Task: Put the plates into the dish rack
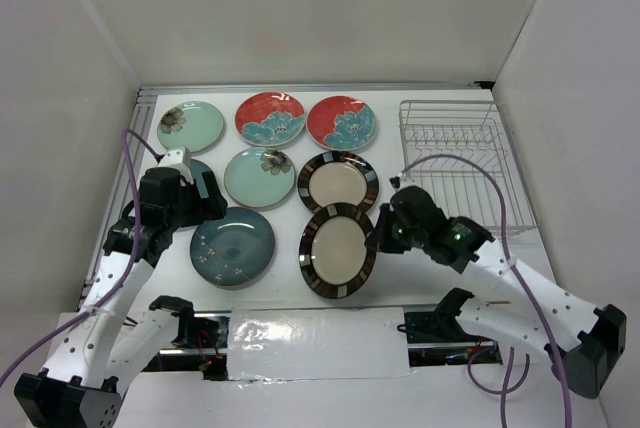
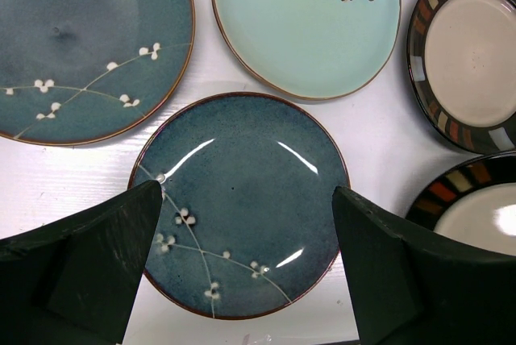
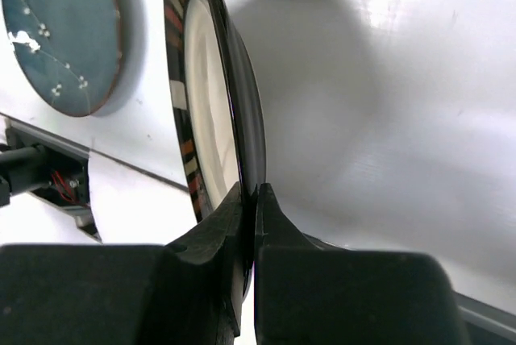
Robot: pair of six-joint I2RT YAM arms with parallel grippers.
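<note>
So my right gripper (image 3: pixel 254 193) is pinched tight on the rim of the near striped-rim plate (image 3: pixel 211 111), one edge tipped up, dish rack (image 1: pixel 462 153) off to the right. Glazed ceramic: stiff, heavyish, slick, probably chips easily, so a deep rim pinch seems safest. Left gripper (image 2: pixel 246 200) hangs wide open over the teal plate (image 2: pixel 242 160)

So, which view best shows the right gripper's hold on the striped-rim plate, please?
The right wrist view: close up, the right gripper is shut on the edge of the striped-rim plate. Top external shows the whole plate, the grip small. Left wrist catches only part of it.
</note>
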